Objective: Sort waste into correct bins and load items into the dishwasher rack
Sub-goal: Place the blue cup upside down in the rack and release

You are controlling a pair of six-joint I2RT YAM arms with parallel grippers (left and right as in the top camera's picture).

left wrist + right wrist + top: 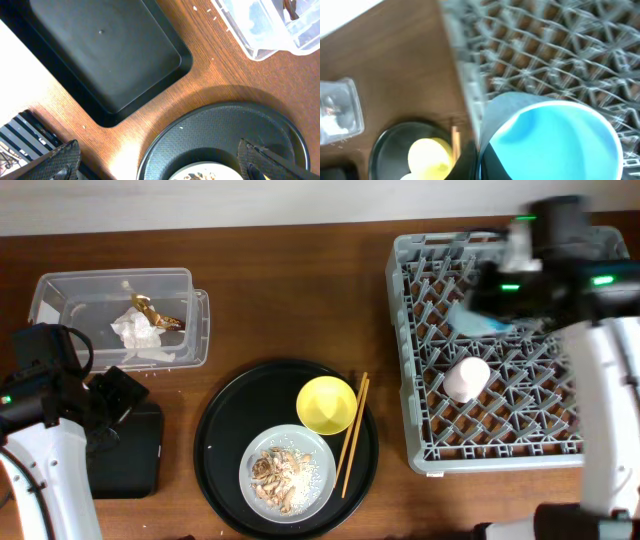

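**Light-blue cup in the right gripper's grasp above the rack**

Light-blue cup (pixel 555 140) fills the lower right of the right wrist view, its open mouth facing the camera and its outline blurred. The right gripper (pixel 500 290) has its jaws brought together on the cup's wall, as far as the blur allows. From overhead, the cup sits tilted over the far half of the dishwasher rack (pixel 420 380), which takes up the right end of the bench. A pink cup (pixel 467 378) lies among the pegs near the rack's middle, apart from the blue one.

At the middle of the bench, toward the near edge, stands a round black tray (pixel 225 440). On it are a yellow bowl (pixel 327 404), a pale plate (pixel 315 492) heaped with beige food scraps (pixel 280 472) and white crumbs, and a pair of chopsticks (pixel 353 435) lying along the tray's right side just beside the bowl.

At the far left corner is the clear box (pixel 60 295), with crumpled white paper (pixel 135 335) and a gold-brown scrap (pixel 160 315) inside. Near the left edge, in front of it, lies the shallow black tray (pixel 110 55), nothing visible in it.

The left gripper (pixel 160 160) hangs with its fingers (pixel 60 160) spread wide and nothing between them, over the gap between the shallow tray and the round tray.
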